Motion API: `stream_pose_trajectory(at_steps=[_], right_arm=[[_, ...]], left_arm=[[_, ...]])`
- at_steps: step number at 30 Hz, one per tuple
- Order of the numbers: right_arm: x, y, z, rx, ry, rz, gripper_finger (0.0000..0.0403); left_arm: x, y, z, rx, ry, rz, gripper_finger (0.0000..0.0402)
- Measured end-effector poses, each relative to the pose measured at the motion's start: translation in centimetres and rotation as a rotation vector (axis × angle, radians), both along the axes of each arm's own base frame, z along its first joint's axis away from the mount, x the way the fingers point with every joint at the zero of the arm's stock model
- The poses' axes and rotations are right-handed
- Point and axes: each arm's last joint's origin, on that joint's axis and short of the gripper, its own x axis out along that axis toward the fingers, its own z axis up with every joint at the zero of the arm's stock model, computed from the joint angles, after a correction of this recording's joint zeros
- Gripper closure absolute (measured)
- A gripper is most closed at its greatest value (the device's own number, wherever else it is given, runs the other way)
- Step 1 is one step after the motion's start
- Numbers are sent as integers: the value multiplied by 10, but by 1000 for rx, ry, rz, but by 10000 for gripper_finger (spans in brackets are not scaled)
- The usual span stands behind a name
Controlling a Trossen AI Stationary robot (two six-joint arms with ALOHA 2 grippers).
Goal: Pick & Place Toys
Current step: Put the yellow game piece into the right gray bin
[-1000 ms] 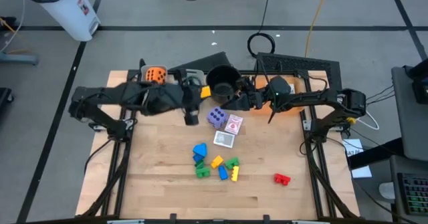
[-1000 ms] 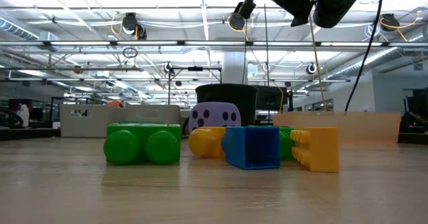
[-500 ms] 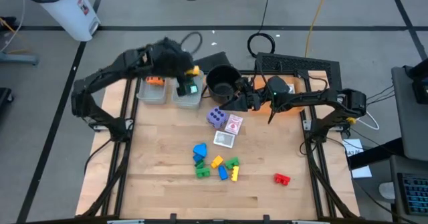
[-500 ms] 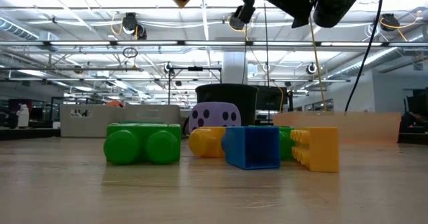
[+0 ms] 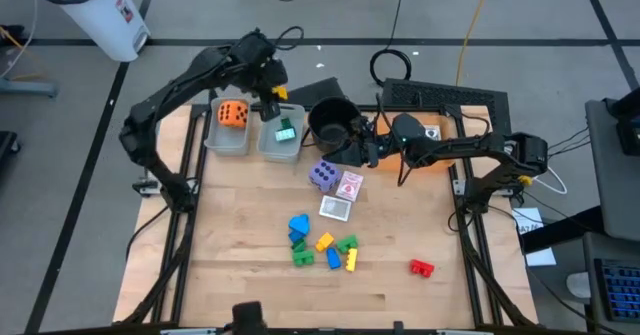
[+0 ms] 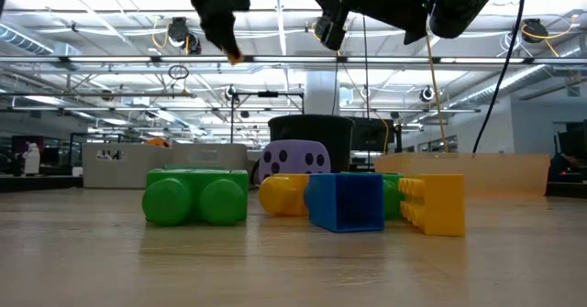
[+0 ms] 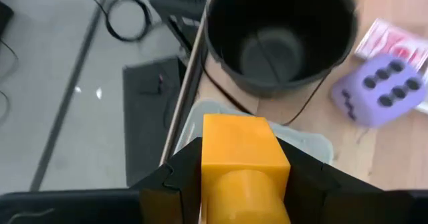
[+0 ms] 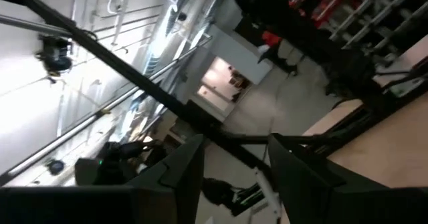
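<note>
Block: yellow block [image 7: 244, 160] is clamped by left hand [image 7: 241, 184] at its flat sides
Handling: judged light, rigid, slippery
Right hand [image 5: 372, 147]: part open

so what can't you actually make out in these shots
- Low view: picture cards hidden behind the blocks and purple die.
- High view: the green thing in the second grey bin is too small to identify.
- Right wrist view: right claw faces the room; no toys visible.

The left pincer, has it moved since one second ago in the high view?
Yes. The left pincer, holding a yellow block, went from beside the black pot to the far side of the grey bins.
</note>
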Motion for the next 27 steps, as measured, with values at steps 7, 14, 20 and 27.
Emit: stream_pose_trajectory(at_steps=[7, 14, 20, 27], right_arm=[[0, 0, 0, -62, -23, -22, 242], [1, -1, -2, -76, -14, -78, 242], [3, -2, -9, -107, 44, -86, 242], [3, -5, -18, -116, 132, -87, 242]], left_arm=[[19, 33, -44, -85, 96, -24, 246], [31, 53, -83, -172, 182, -32, 246], [37, 65, -110, -244, 221, -18, 246], [38, 80, -135, -330, 240, 40, 245]])
